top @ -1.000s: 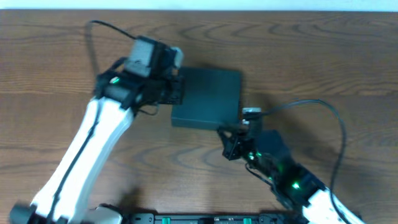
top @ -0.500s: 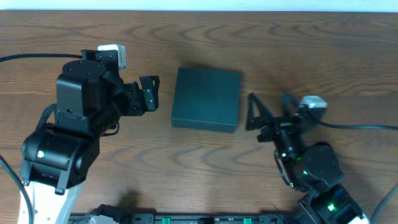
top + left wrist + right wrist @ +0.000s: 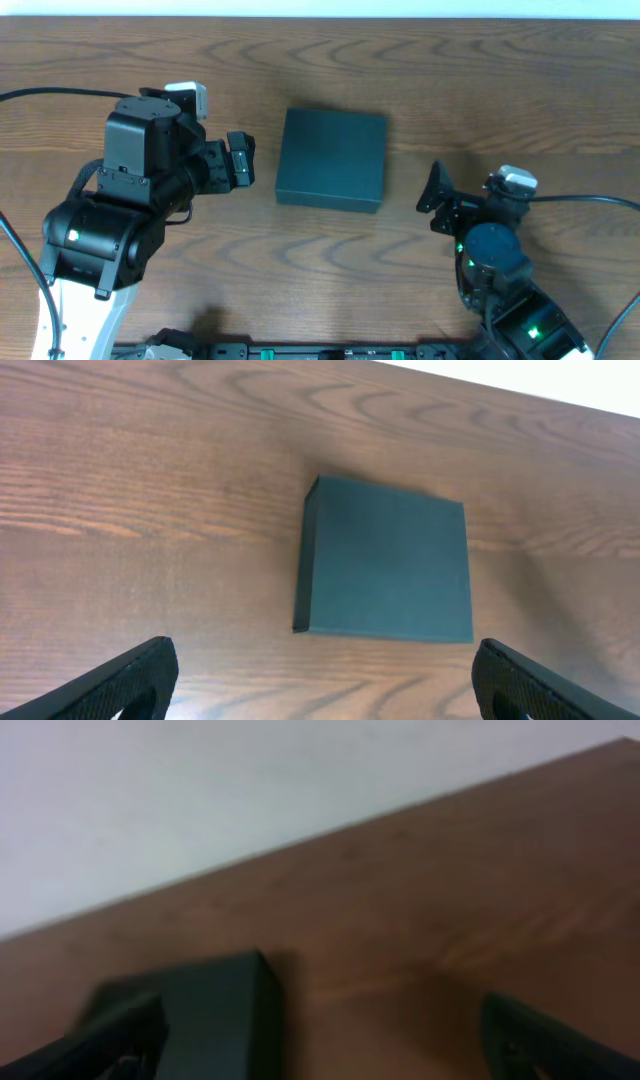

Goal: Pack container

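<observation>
The container [image 3: 332,158] is a matte dark teal, flat square box lying closed in the middle of the wooden table. My left gripper [image 3: 243,160] hovers just left of it, open and empty, apart from the box. In the left wrist view the container [image 3: 385,560] lies ahead between my widely spread fingers [image 3: 130,680]. My right gripper [image 3: 462,195] sits to the box's lower right, open and holding nothing. The right wrist view is blurred; the container [image 3: 215,1020] shows at lower left beside one of the fingertips [image 3: 545,1040].
The table's far edge [image 3: 320,16] meets a white wall. Cables [image 3: 590,200] trail from both arms. A black rail [image 3: 320,352] runs along the front edge. No other objects show on the wood.
Both grippers were against the box's sides a second ago; they have let go, opened wide and drawn back, the left to the left, the right to the right.
</observation>
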Robot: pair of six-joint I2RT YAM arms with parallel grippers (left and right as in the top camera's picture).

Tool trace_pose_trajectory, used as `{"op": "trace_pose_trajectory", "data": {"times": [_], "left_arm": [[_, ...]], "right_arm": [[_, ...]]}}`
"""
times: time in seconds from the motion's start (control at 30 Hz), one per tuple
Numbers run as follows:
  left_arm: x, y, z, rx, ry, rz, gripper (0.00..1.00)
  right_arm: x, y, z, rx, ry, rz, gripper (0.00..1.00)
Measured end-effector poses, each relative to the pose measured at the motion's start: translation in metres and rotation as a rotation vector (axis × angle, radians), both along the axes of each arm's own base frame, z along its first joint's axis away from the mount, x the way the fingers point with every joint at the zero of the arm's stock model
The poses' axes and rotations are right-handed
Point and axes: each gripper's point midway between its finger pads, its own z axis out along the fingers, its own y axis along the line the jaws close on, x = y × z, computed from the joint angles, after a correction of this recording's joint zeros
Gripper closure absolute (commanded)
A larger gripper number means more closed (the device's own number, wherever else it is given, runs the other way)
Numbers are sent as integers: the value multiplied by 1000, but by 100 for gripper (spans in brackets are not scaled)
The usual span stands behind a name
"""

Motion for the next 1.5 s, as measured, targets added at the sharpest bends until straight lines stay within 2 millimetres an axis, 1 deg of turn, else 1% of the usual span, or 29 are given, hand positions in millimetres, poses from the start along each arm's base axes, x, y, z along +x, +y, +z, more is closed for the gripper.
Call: {"op": "trace_pose_trajectory", "data": {"times": [0.03,0.2,0.3,0.37,0.47,0.53,0.6,0.67,0.73,0.8,0.83,0.9,1.0,1.03,1.07,1.23,1.27,1.37,1.5], "left_arm": [[0,0,0,1,2,0,5],[-1,0,-1,2,5,0,5],[-6,4,-8,28,37,5,5],[-6,8,-9,50,36,9,5],[-4,11,-8,71,25,17,5],[1,14,-3,81,-6,33,5],[5,20,5,104,-55,55,5],[1,28,16,147,-111,60,5],[-9,38,24,184,-162,61,5],[-21,54,24,204,-211,94,5],[-28,64,18,210,-228,120,5],[-39,76,5,214,-256,158,5],[-56,88,-21,211,-290,197,5],[-62,92,-34,207,-303,211,5],[-66,94,-41,204,-321,222,5],[-79,108,-88,197,-376,289,5],[-81,110,-100,195,-378,298,5],[-86,113,-128,188,-381,311,5],[-88,114,-155,183,-376,318,5]], "right_arm": [[-2,-2,-7,-19,28,-1,1],[-10,-8,-26,-77,111,-3,1],[-15,-10,-34,-103,149,-2,1],[-17,-12,-38,-116,168,-2,1],[-17,-12,-39,-119,172,-2,1],[-17,-12,-39,-120,173,-2,1],[-17,-12,-39,-120,173,-2,1],[-17,-12,-39,-120,173,-2,1],[-18,-12,-39,-121,175,-2,1],[-18,-12,-39,-122,175,-2,1],[-18,-13,-39,-122,175,-3,1],[-18,-13,-39,-122,174,-4,1],[-18,-13,-39,-122,174,-5,1],[-18,-13,-39,-124,175,-6,1],[-18,-13,-39,-124,175,-6,1],[-18,-13,-39,-124,174,-7,1],[-18,-14,-39,-125,175,-8,1],[-18,-14,-39,-125,174,-8,1],[-18,-14,-39,-125,174,-8,1]]}}
